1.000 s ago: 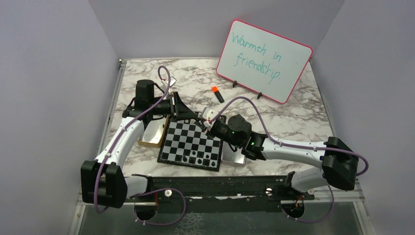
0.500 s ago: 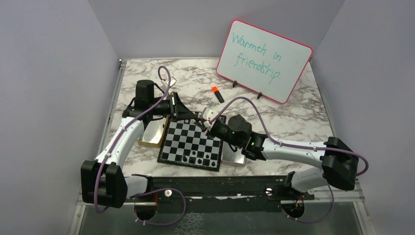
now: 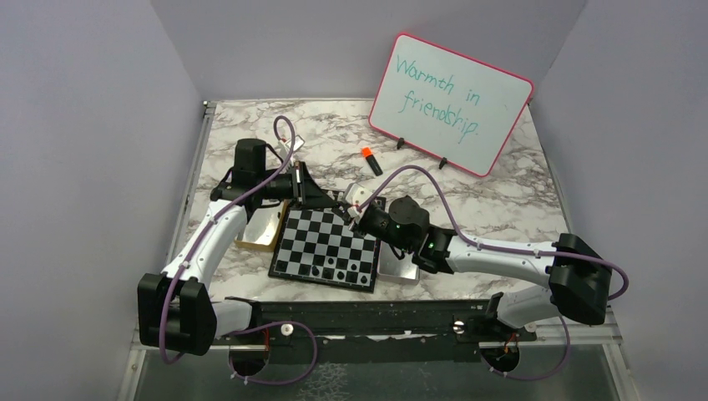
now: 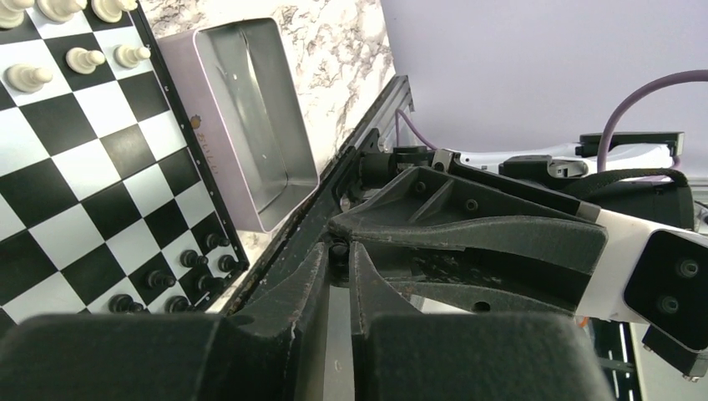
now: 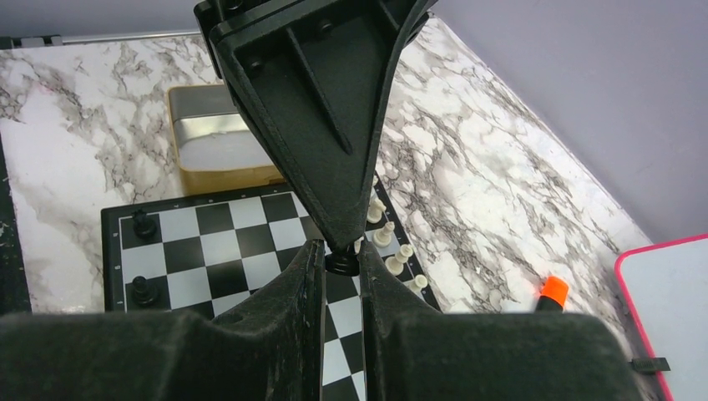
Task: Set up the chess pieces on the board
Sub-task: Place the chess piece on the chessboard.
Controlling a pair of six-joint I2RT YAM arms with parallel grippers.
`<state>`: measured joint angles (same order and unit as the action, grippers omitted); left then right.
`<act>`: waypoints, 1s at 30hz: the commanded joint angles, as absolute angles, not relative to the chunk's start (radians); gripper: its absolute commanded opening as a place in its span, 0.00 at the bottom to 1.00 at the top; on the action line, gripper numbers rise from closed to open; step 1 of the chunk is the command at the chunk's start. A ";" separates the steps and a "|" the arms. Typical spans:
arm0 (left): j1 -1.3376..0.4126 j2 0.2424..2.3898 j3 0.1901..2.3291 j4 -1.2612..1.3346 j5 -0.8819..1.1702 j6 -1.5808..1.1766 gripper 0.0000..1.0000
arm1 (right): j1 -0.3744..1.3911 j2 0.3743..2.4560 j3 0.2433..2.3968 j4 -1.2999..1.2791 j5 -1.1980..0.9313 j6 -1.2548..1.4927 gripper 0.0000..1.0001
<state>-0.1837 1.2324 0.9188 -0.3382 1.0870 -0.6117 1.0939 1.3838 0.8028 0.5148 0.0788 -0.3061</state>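
Note:
The board lies mid-table between my arms. Above its far edge my two grippers meet tip to tip. A small black chess piece sits between the fingertips of my right gripper, which is shut on it. My left gripper comes in from the opposite side and is shut on the same black piece. Several white pieces stand along the board's far rows, also seen in the left wrist view. Several black pieces stand along its near rows.
A silver metal tray lies against the board's right side and a gold tray against its left. An orange-capped marker lies behind the board. A whiteboard leans at the back right.
My left gripper's jaws have narrowed onto the black piece that the right gripper holds, and the left wrist has shifted slightly. The right arm has not moved.

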 commanded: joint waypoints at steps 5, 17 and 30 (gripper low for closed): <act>-0.193 1.202 0.951 -0.416 0.989 -0.510 0.06 | 1.098 1.372 0.793 0.534 0.034 -0.264 0.30; -0.300 1.089 0.959 -0.622 0.377 -0.436 0.02 | 1.098 1.172 0.572 0.547 0.065 -0.108 0.99; -0.598 0.955 0.716 -0.718 -0.074 -0.714 0.03 | 1.098 0.820 0.433 0.401 0.118 -0.087 1.00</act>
